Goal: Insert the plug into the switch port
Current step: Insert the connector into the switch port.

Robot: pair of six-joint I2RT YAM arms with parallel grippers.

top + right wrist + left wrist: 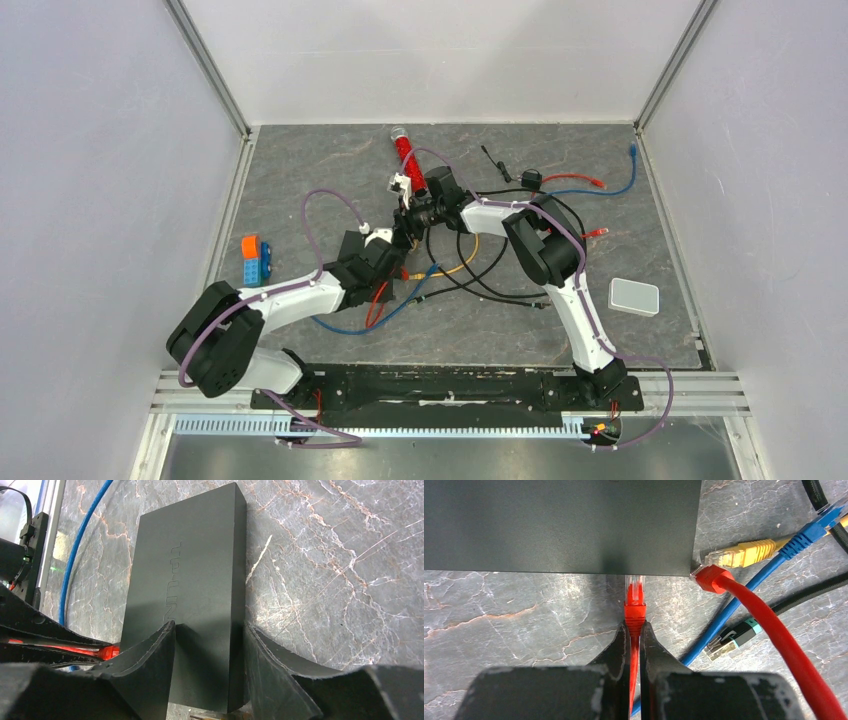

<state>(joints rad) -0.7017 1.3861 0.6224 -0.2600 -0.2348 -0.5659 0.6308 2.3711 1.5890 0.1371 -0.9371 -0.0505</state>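
The switch [559,525] is a flat black box across the top of the left wrist view. Its ports are hidden under its near edge. My left gripper [634,625] is shut on the red plug [634,597], whose clear tip meets that edge. In the right wrist view the switch [190,555] lies lengthwise. My right gripper [209,627] is open and straddles the switch's near end, one finger [150,665] over the top face and the other [272,665] against the side. The red plug [107,652] shows at the left. In the top view both grippers, left [398,243] and right [412,215], meet at mid-table.
Loose cables lie right of the switch: a second red plug [710,577], a yellow plug [744,554], a blue cable [809,535] and a black-and-teal plug [731,637]. A white rounded box [634,296], a red tube [403,155] and blue-and-orange blocks [255,258] lie on the mat.
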